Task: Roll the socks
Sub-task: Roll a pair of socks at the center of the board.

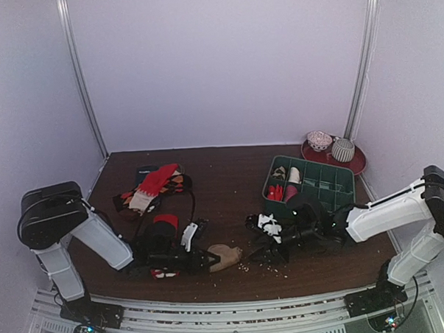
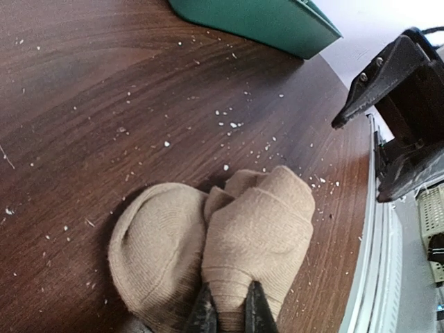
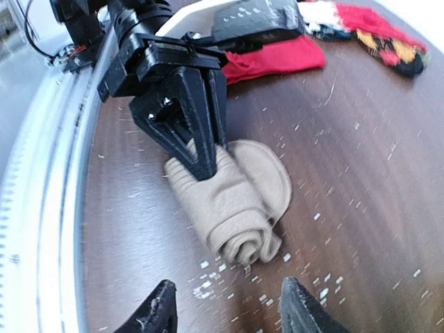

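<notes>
Right wrist view is showing my left gripper (image 3: 205,163) clenching the partly rolled tan sock (image 3: 236,208) at frame centre, with my right gripper (image 3: 229,312) hanging spread open below. I'm judging that tucking the loose flap comes next. The red sock (image 3: 277,59) is lying unrolled at the top. The green tray (image 1: 344,195) is holding red pieces and a pale roll.

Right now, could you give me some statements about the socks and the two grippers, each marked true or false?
1. The left gripper is shut on the tan sock. True.
2. The right gripper holds the tan sock. False: it is open and apart from the sock.
3. The tan sock lies flat, unrolled. False: it is mostly rolled into a bundle.
4. The red sock lies on the table. True.
</notes>
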### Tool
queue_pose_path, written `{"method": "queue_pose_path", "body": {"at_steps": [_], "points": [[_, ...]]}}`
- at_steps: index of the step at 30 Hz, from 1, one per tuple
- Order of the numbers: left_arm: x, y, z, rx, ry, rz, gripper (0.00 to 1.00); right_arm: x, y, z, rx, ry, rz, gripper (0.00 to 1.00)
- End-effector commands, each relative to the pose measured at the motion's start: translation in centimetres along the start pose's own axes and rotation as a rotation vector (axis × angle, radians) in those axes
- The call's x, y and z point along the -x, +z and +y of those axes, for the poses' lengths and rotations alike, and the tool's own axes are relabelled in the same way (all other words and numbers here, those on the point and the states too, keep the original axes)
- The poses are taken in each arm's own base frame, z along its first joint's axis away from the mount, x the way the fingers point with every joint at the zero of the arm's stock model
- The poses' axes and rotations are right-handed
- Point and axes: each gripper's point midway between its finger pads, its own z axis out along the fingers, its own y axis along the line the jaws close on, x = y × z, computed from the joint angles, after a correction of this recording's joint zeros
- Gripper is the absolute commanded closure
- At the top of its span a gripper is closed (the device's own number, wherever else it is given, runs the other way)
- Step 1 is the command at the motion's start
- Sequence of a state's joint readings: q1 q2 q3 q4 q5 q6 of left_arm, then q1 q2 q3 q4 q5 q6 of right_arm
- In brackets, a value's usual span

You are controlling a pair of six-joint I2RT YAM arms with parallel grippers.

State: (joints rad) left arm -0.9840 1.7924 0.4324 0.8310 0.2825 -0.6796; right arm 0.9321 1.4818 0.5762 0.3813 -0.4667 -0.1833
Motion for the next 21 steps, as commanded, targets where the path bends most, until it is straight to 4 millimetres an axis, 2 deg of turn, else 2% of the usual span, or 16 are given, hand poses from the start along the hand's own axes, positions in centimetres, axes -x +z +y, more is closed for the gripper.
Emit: {"method": "queue_pose_path", "body": {"at_steps": [1,9,15,21], "points": [[-11.7,-2.9,7.7,0.299,-0.208,0.374,1.0,1.2,1.4,-1.2,-0.092,-0.207,-0.037,0.48],[-12.1,-3.0,7.9,0.302,-0.206,0.392,1.0,2.5,3.8,-0.3,-0.001,-0.294,-0.042,0.47],[-12.4,-2.9,8.0,0.294,-0.206,0.401,1.0,-0.1,6.3,0.4,0.097,-0.26,0.075,0.47],[-12.7,-3.0,8.1,0.29,-0.21,0.403,1.0,-2.7,7.8,0.8,0.165,-0.186,0.199,0.48]]}}
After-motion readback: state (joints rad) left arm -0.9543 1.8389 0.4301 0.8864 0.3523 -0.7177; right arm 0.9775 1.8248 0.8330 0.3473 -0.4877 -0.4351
